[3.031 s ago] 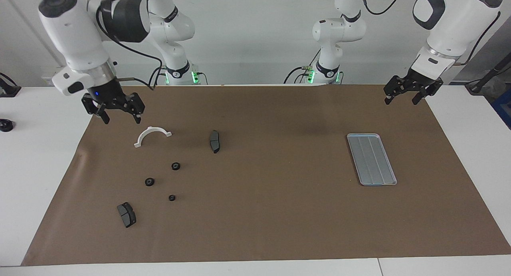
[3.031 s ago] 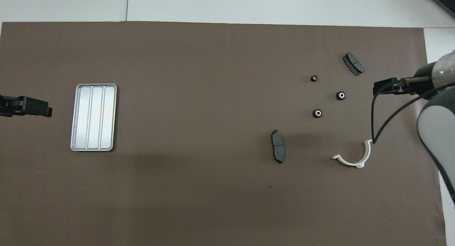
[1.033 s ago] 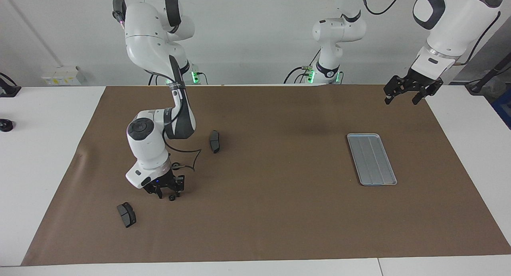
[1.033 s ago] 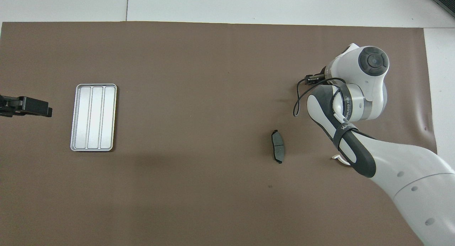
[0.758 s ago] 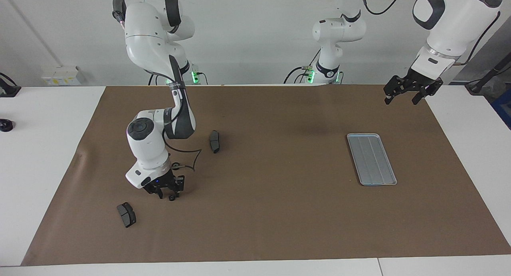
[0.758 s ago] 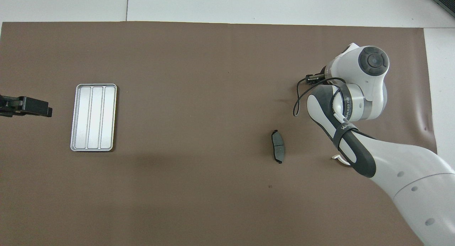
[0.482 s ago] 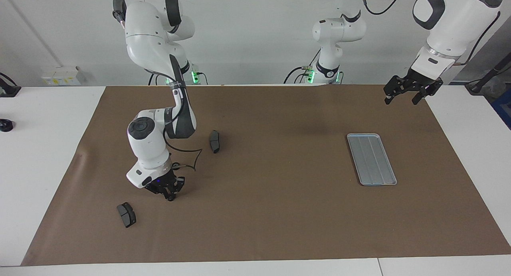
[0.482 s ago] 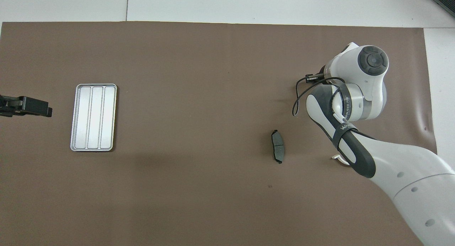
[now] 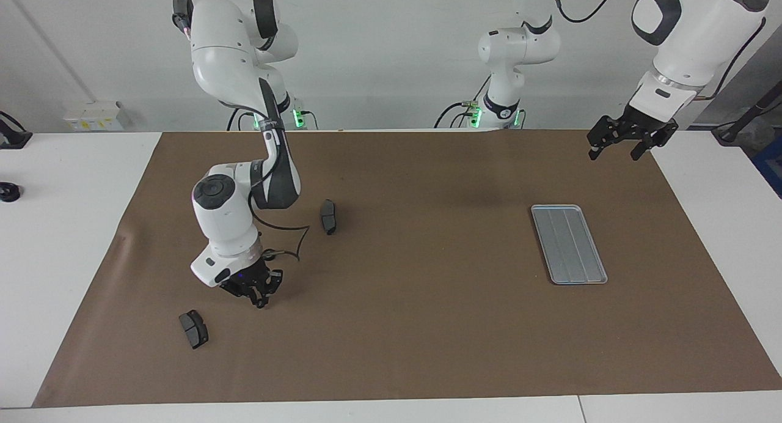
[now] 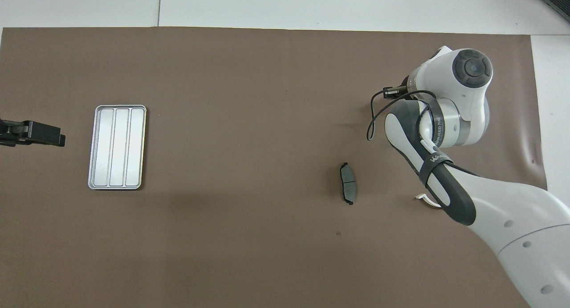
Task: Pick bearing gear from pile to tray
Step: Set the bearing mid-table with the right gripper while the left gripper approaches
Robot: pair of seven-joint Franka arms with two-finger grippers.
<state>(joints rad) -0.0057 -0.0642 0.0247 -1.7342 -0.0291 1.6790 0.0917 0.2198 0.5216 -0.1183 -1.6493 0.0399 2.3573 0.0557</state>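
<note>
- I see my right pincer (image 9: 261, 301) low over the worktop (image 9: 427, 325), well apart from the tray (image 9: 569, 244), nipped shut on a small black gear (image 9: 262, 304).
- My left pincer (image 9: 623, 143) waits near the tray, fingers spread, holding nothing.

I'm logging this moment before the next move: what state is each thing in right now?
right gripper: low over the pile, shut on a gear
gear: between the jaws
left gripper: waiting in the air at the mat's edge, open, empty
tray: flat on the mat, empty
brake pads: lying untouched
</note>
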